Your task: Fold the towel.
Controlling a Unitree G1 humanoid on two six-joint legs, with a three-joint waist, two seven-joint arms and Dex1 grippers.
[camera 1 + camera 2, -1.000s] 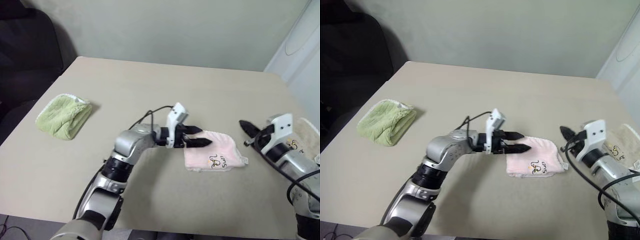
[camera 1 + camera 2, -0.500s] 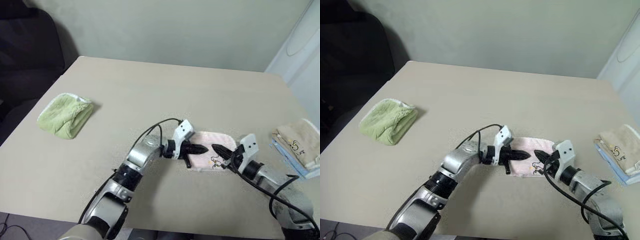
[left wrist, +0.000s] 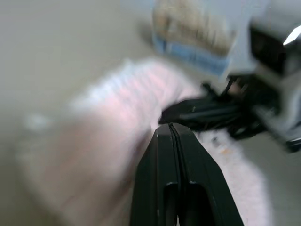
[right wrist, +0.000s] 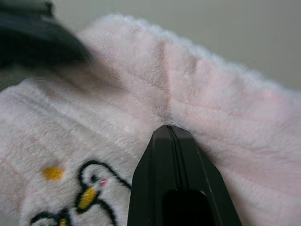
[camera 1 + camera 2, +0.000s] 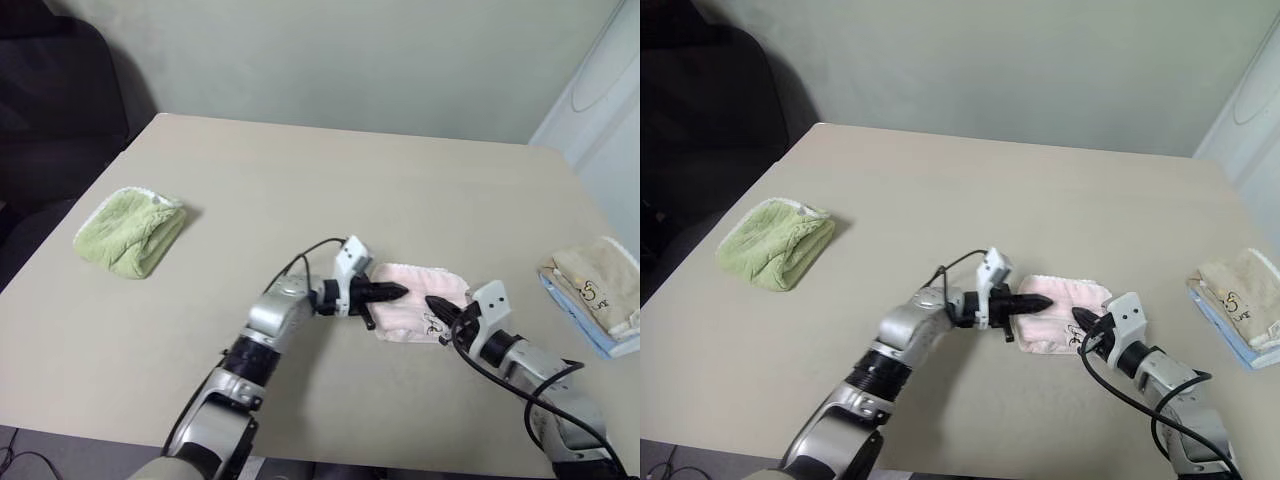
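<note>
1. Beige table fills the scene, the pink towel lying folded right of its centre.
2. Left gripper, spread a second ago, now pinched shut at the towel's left edge.
3. Right gripper, shut, has dropped onto the towel's right side; the fold looks nearly finished.

**Both grippers closed, tips facing each other**

The left arm reaches in from the lower left, its left gripper pointing level toward the robot's right, black fingers pressed together. The right arm comes from the lower right, forearm angled inward; the right gripper has its fingers closed too, tips near the left's.
</note>
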